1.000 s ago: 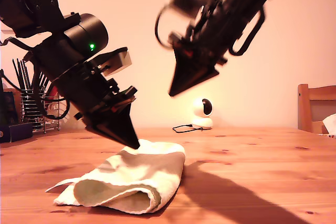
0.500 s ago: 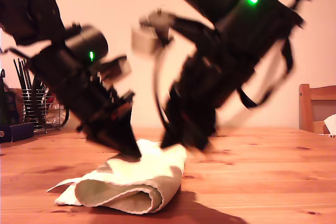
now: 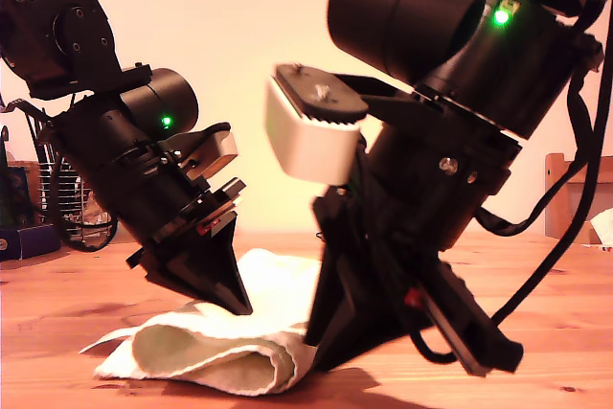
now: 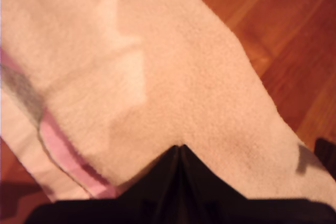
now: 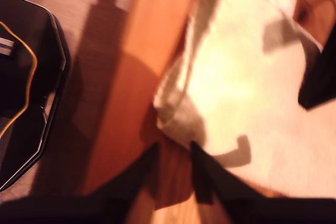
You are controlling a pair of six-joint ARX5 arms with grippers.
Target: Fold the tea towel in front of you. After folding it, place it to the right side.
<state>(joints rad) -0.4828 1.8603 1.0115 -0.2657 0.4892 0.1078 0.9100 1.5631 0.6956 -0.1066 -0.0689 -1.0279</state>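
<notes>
The tea towel (image 3: 206,352) lies folded over on the wooden table, cream with a loop-shaped fold facing the camera; a pink stripe (image 4: 63,148) shows along one edge. My first gripper (image 3: 239,304) is shut, its pointed tip (image 4: 181,149) pressed down on the towel's top layer (image 4: 173,77). My second gripper (image 3: 321,361) fills the exterior view's right and comes down at the towel's folded end. It is open by a narrow gap (image 5: 173,153), with bare wood between the fingertips (image 5: 152,153) and the towel's edge (image 5: 173,114) just beyond them.
A wire rack with dark utensils (image 3: 72,203) and a dark blue object (image 3: 24,241) stand at the exterior view's far left. A wooden chair back (image 3: 565,193) is at its right. A black housing with a yellow cable (image 5: 26,93) sits near the second gripper.
The second arm swung down from high above the table to the towel's folded end, close to the camera. The first gripper stayed pressed on the towel, shifting only slightly.
</notes>
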